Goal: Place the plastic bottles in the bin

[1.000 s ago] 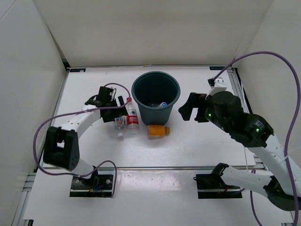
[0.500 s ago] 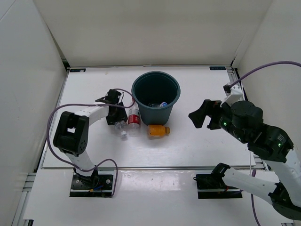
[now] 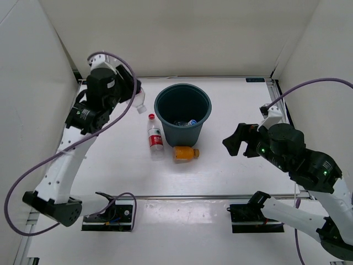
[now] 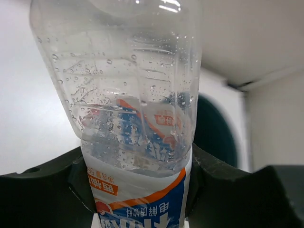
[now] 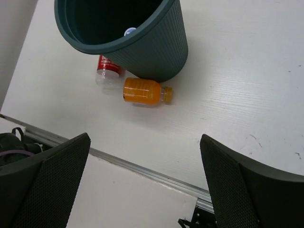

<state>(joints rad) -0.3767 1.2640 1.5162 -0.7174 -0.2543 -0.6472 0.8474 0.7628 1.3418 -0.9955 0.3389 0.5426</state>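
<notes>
My left gripper (image 3: 131,94) is raised to the left of the bin (image 3: 182,95) and shut on a clear bottle with a blue-white label (image 4: 137,118). That bottle (image 3: 138,100) sticks out toward the bin's rim, off the table. A red-labelled bottle (image 3: 155,137) lies on the table by the bin's left side. Against the bin's front lies a squat orange bottle (image 3: 185,153). At least one bottle (image 3: 188,122) rests inside the bin. To the right of the bin my right gripper (image 3: 234,140) hovers open and holds nothing; its view shows the bin (image 5: 156,47), the orange bottle (image 5: 142,91) and the red-labelled one (image 5: 108,67).
White walls close in the table (image 3: 231,99) at the back and both sides. A metal rail (image 5: 142,166) runs along the table's near edge. Purple cables loop off both arms.
My left gripper closed on the blue-white labelled bottle on the table and lifted it up and back to the left of the bin. The right arm pulled back to the right.
</notes>
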